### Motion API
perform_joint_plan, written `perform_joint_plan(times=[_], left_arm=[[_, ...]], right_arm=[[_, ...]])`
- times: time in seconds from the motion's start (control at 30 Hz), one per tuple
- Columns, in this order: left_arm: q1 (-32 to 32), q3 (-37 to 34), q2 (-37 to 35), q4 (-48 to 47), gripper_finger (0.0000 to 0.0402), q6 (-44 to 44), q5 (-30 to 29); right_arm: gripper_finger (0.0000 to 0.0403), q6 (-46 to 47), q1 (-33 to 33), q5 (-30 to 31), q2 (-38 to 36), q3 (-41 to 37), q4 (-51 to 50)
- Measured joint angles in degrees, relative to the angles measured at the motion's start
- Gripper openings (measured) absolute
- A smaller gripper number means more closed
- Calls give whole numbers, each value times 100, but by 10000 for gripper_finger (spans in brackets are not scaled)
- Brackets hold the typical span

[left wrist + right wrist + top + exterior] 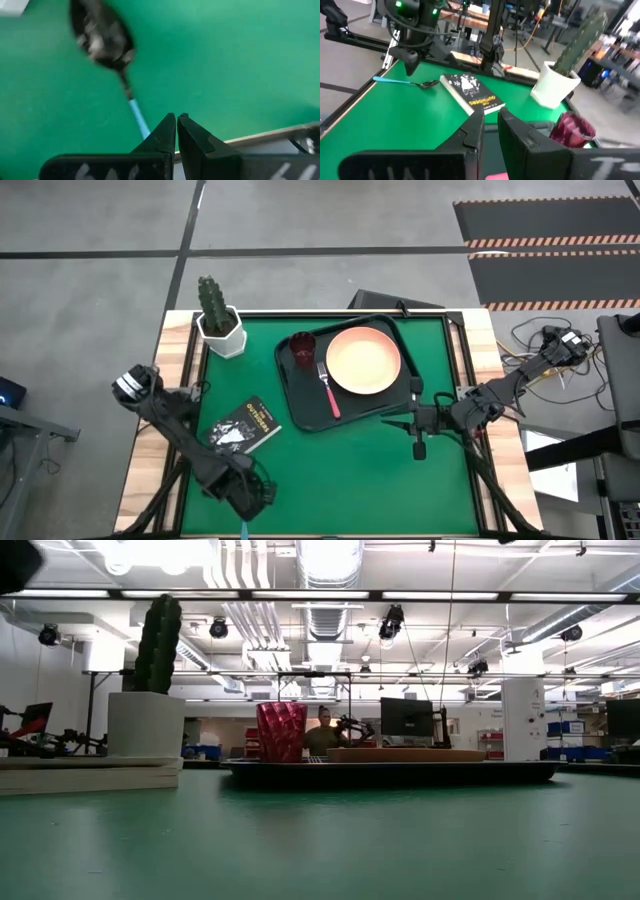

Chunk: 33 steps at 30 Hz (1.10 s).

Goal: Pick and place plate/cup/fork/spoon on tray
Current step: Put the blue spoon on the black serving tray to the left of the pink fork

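The tabletop (340, 470) is a flat bright green, edged in pale wood. On it the tray (300, 405) is dark green-black, the plate (363, 360) peach-pink, the cup (303, 348) a dark translucent red with a faceted surface. The fork (327, 386) has silver tines and a pink handle. The spoon (107, 45) has a dark metal bowl and light blue handle. The book (245, 426) is black (yellow lettering, a white speckled design). The cactus (211, 298) is dark green in a white pot (224, 335).
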Motion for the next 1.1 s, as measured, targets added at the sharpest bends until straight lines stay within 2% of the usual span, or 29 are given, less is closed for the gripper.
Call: perform_joint_plan(times=[0.13,0.23,0.53,1.1], left_arm=[[-319,-25,108,-13,0,-788,16],[-439,-12,211,-11,0,-1024,25],[-437,-45,554,39,0,-1066,21],[-516,-217,569,-92,2,-1031,79]], right_arm=[[43,-349,0,4,0,0,283],[43,-593,0,2,-2,0,352],[43,-854,-56,50,-35,0,477],[43,-648,-66,49,-68,0,431]])
